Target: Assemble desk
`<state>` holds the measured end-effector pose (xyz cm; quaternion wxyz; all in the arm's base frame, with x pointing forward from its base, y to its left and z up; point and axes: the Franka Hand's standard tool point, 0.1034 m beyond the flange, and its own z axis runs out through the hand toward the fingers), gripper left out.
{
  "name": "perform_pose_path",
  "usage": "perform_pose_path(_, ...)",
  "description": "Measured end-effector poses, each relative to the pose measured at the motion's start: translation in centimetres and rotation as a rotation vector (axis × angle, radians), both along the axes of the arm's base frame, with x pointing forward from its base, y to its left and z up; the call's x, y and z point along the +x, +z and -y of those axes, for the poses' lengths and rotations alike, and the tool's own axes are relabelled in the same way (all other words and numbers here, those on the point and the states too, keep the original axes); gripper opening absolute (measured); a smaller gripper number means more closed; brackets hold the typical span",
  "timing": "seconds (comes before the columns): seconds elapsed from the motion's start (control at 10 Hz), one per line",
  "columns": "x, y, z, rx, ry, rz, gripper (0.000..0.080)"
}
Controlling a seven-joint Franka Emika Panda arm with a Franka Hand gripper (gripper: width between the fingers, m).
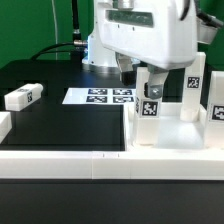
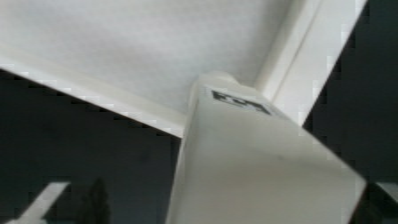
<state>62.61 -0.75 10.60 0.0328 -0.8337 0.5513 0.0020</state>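
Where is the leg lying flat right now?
The lying leg rests on the black table at the exterior view's left, apart from the marker board.

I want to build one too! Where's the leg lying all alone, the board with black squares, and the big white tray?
loose desk leg [image 1: 21, 97], exterior view, middle of its long side
marker board [image 1: 100, 96], exterior view, centre between the tags
desk top [image 1: 180, 138], exterior view, near wall
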Motion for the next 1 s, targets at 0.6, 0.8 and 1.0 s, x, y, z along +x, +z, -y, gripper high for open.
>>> perform_pose_path(0.6, -0.04, -0.05, -0.66, -0.028, 0.63, 0.025, 0.0649)
perform_pose_path(0.8, -0.13, -0.12, -0.79, -0.048, 0.779, 0.018, 0.0649)
perform_pose_path(1.0, -0.16, -0.04, -0.83, -0.075, 0.92, 0.007, 0.0649)
